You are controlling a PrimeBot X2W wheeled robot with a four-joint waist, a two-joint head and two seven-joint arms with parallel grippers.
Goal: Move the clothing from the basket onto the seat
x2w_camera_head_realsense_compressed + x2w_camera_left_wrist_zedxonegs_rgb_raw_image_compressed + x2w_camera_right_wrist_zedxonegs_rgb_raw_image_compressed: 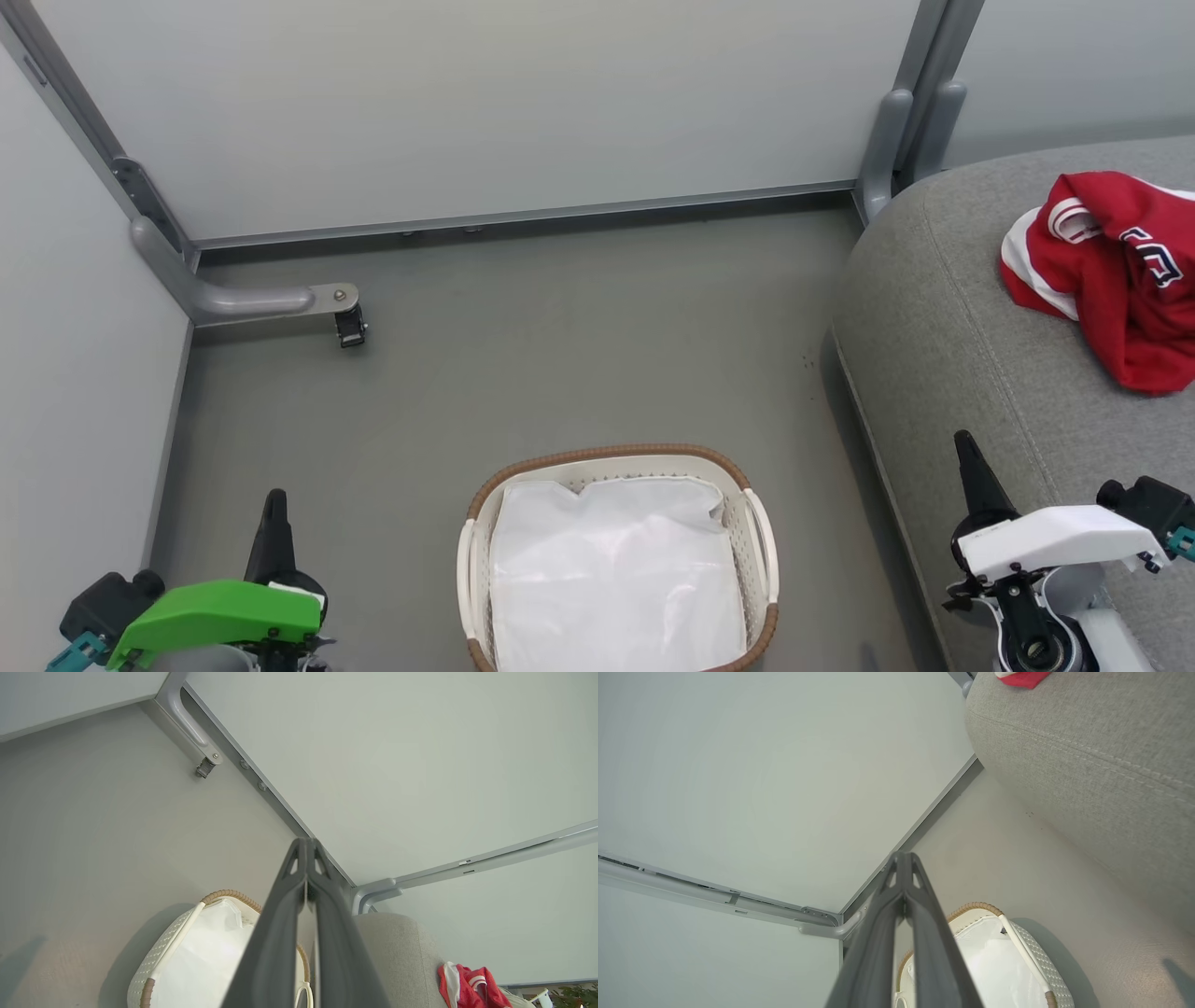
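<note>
Clothing (1111,280): crumpled red fabric, white stripes, lying on grey woven seat (934,355).
Left fingers (280,933): pressed together, empty.
Right fingers (878,942): pressed together, empty.

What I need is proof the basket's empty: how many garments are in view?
1: the red garment lies on the grey seat. The basket holds just its white liner; something beneath it could be hidden.

head downward; both wrists toward basket (607,454)
</note>
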